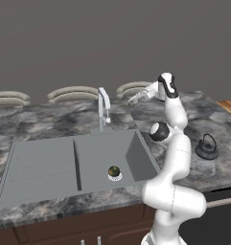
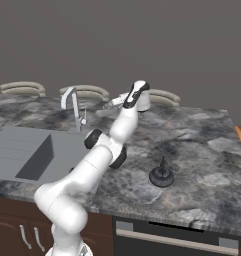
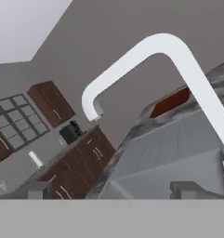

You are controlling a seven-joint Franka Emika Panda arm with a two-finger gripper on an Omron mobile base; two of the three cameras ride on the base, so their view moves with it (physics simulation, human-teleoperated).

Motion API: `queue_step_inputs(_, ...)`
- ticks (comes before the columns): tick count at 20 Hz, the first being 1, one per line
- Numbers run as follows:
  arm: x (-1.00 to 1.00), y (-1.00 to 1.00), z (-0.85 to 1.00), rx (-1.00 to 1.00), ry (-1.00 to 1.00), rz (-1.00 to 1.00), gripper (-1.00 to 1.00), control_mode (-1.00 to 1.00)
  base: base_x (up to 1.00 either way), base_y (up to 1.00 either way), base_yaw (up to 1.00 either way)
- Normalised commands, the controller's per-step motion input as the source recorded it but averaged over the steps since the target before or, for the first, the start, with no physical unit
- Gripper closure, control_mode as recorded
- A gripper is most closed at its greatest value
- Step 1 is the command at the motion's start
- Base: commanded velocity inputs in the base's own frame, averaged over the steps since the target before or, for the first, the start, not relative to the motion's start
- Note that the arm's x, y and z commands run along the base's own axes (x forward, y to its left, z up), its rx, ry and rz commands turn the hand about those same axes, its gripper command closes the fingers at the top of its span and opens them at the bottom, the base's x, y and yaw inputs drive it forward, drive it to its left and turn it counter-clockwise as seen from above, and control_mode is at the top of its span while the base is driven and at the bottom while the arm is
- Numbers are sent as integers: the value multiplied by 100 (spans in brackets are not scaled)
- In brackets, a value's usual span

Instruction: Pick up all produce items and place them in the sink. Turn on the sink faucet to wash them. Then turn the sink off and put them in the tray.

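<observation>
Produce item (image 1: 114,171) sits on the drain, lower centre of the sink (image 1: 50,165), and looks small, firm and likely to roll. Tool (image 1: 134,100) hovers by the faucet (image 1: 103,107), fingers parted, holding nothing; best pinched across its middle.

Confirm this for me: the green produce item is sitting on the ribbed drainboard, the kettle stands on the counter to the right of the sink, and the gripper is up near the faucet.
One thing is wrong. The produce item is not on the drainboard; the left base view shows it in the deep basin of the sink, on the round white drain. The kettle does stand on the counter right of the sink, and the gripper is near the faucet.
</observation>
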Motion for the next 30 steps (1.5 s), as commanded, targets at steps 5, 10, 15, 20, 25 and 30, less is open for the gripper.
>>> queue_step_inputs(5,-86,47,-21,-22,1,-15,-100,-100,0,0,0)
queue_step_inputs(10,-98,26,-12,-15,0,-12,-100,-100,0,0,0)
queue_step_inputs(15,-100,17,0,-8,0,-19,-100,-100,0,0,0)
queue_step_inputs(20,-100,10,0,-5,-1,-23,-100,-100,0,0,0)
queue_step_inputs(25,-100,0,2,-3,-6,-24,-100,-100,0,0,0)
queue_step_inputs(30,-100,0,32,-12,-15,-23,-100,-100,0,0,0)
